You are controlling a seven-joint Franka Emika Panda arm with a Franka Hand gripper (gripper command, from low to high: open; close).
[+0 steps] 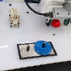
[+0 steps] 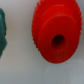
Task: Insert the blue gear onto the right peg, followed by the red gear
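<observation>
The red gear (image 1: 55, 22) lies on the white table at the back right of the exterior view, directly under my gripper (image 1: 56, 20). Dark fingers stand on either side of it and look apart from it. In the wrist view the red gear (image 2: 55, 32) fills the right of the picture, its centre hole showing, and one finger shows at the left edge. The blue gear (image 1: 43, 47) sits flat on the black-rimmed grey base plate (image 1: 24, 53), over its right end, with the right peg showing through its centre hole. The other peg (image 1: 29, 47) stands bare on the plate to the blue gear's left.
A white and beige block fixture (image 1: 14, 17) stands at the exterior view's left. A dark green finger (image 2: 2, 32) shows at the edge of the wrist view beside the red gear. Dark edges border the table at the back.
</observation>
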